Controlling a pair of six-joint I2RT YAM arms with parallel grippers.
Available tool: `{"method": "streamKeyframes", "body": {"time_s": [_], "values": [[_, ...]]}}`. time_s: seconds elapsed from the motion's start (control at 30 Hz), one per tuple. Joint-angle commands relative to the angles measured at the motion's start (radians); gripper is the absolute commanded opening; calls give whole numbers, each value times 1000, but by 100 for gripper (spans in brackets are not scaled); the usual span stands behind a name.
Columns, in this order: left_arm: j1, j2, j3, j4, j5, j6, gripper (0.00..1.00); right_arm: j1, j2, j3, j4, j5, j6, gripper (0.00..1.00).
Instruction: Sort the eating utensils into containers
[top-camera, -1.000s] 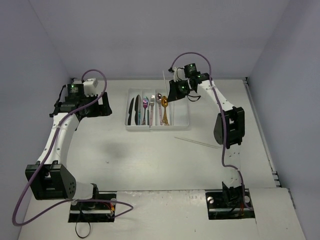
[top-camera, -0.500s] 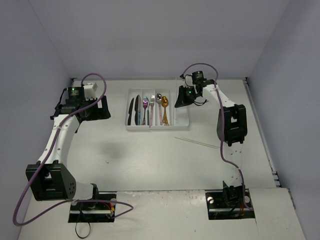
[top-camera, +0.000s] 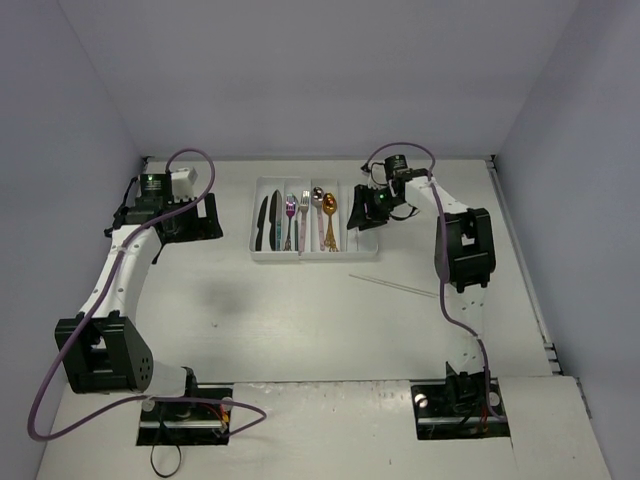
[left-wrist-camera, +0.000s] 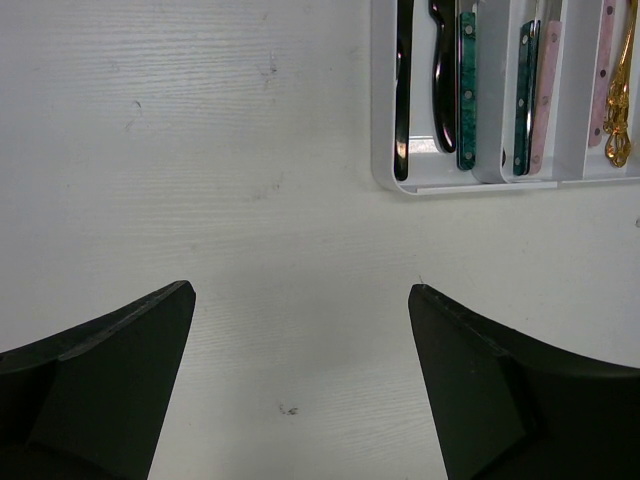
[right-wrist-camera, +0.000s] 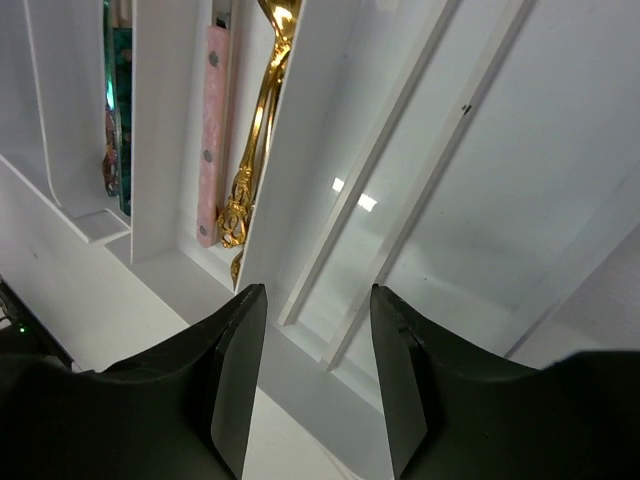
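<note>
The white cutlery tray lies at the table's back middle. It holds black knives, teal- and pink-handled pieces and a gold utensil. My right gripper hangs open and empty over the near end of the tray's rightmost compartment. In the right wrist view the gripper is above two pale chopsticks lying in that compartment, beside the gold utensil. Two more chopsticks lie on the table in front of the tray. My left gripper is open and empty over bare table left of the tray.
Grey walls close in the table at the back and both sides. The tray's divider wall rises just left of my right fingers. A black knife and a teal handle show at the tray's near left corner.
My right gripper moved from the tray's back edge to its rightmost compartment and came lower. The pale stick that stood up from it no longer shows there. The left arm barely moved.
</note>
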Motion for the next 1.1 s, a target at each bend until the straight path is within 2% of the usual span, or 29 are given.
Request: {"method": "streamKeyframes", "body": {"time_s": [0.0, 0.07, 0.2, 0.23, 0.33, 0.4, 0.5, 0.6, 1.07], "values": [[6, -13, 59, 36, 21, -11, 87, -35, -149, 98, 5, -74, -24, 42], [5, -4, 66, 36, 30, -11, 87, -49, -208, 107, -21, -94, -86, 39], [5, 7, 80, 40, 38, -8, 87, -39, -333, 49, -139, -30, -399, 34], [4, 14, 82, 42, 42, -9, 87, 2, -383, -5, -178, 63, -575, 31], [5, 32, 87, 45, 55, -22, 87, 119, -534, -205, -220, 232, -837, 27], [3, 39, 90, 48, 68, -28, 87, 213, -592, -299, -231, 315, -934, 25], [1, 48, 95, 52, 80, -35, 87, 344, -614, -367, -247, 408, -991, 25], [0, 47, 102, 52, 82, -31, 87, 400, -581, -389, -255, 426, -984, 27], [0, -18, 67, 50, 79, -15, 87, 417, -328, -258, -250, 413, -901, 38]]}}
